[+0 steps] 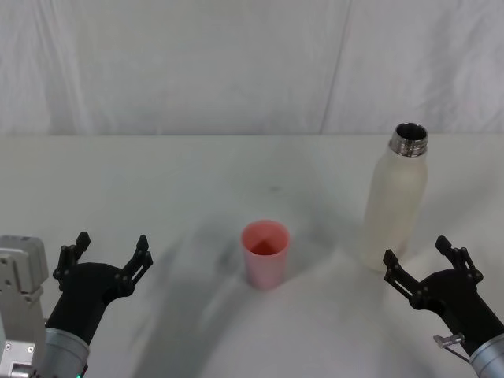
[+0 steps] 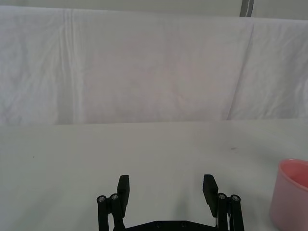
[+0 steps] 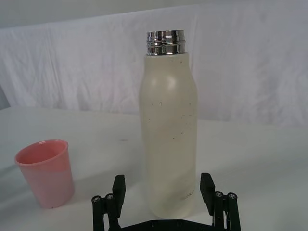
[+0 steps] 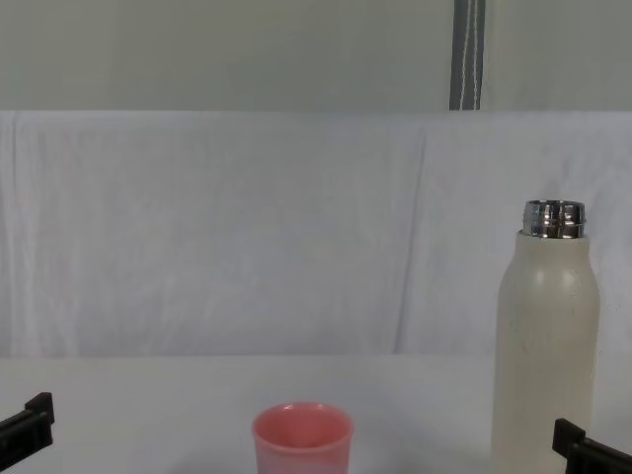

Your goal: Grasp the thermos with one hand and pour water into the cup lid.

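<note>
The cream-white thermos (image 1: 394, 206) stands upright on the right of the table, its silver neck uncapped; I also see the thermos (image 3: 168, 130) up close and the thermos (image 4: 545, 346) from the side. The pink cup lid (image 1: 264, 253) stands upright at the table's middle, left of the bottle, and shows as the cup lid (image 3: 45, 172), the cup lid (image 4: 302, 438) and the cup lid (image 2: 291, 195). My right gripper (image 1: 424, 260) is open just in front of the bottle's base, apart from it; in the right wrist view the right gripper (image 3: 163, 190) frames the bottle's lower body. My left gripper (image 1: 110, 250) is open at the near left, holding nothing.
A white cloth covers the table (image 1: 197, 181) and hangs as a backdrop (image 1: 236, 63) behind it. Bare table lies between the cup lid and each gripper.
</note>
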You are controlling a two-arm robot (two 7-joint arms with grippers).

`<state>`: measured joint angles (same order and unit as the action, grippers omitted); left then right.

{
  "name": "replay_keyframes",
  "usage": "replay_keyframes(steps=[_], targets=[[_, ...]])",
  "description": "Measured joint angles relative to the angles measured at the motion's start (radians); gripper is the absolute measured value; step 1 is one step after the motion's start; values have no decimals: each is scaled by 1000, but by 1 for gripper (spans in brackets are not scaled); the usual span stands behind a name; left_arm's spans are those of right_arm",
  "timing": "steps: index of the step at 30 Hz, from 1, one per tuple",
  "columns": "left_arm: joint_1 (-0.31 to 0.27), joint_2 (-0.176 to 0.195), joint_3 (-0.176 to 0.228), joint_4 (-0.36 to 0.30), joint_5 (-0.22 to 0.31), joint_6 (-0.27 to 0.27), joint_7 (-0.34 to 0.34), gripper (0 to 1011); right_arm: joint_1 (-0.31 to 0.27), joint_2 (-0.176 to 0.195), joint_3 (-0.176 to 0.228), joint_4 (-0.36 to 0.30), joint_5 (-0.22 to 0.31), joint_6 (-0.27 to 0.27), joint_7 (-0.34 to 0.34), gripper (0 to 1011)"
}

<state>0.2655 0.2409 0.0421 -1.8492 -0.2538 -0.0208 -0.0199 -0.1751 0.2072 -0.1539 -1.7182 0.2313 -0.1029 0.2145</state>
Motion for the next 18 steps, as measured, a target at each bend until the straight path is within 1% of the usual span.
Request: replay_keyframes(steps=[18], targets=[[0, 0, 0, 0, 0, 0, 0, 1001, 0, 0, 0, 0, 0, 1, 0, 1001]])
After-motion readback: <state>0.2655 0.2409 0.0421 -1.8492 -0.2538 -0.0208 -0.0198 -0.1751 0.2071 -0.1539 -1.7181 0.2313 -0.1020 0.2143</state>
